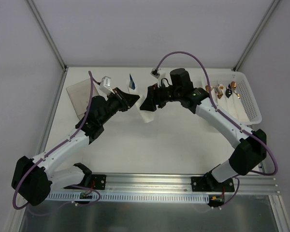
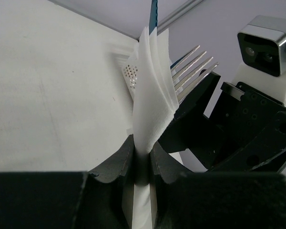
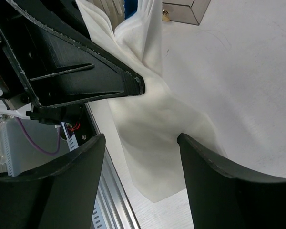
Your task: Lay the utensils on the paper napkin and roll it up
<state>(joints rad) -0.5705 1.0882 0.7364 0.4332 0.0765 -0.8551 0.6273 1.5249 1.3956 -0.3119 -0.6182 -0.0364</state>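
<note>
**Napkin wrap could come undone**

The paper napkin [image 2: 150, 95] is held up over the table [image 2: 47, 95], near the back middle, between the two grippers. It is wrapped loosely around the fork [image 2: 193, 64] and a knife. The silver prongs stick out on one side and the knife's blue blade [image 2: 153, 12] pokes out at the top.

The left gripper [image 2: 143, 157] is squeezed almost closed on the napkin. It is the only thing holding it. The right gripper [image 3: 140, 138] has its jaws wide apart, one on each side of a loose hanging flap, and it grips nothing.

The wrap looks loose, and its layers fan apart. If the left gripper tips or shakes, the fork could slide out and drop. Nothing pins the flap, so it could unroll. If the right gripper closes in the wrong spot, it may catch only one thin layer and tear it or pull the wrap open. The two grippers are very close, so they could bump. I cannot tell if other utensils are inside.
</note>
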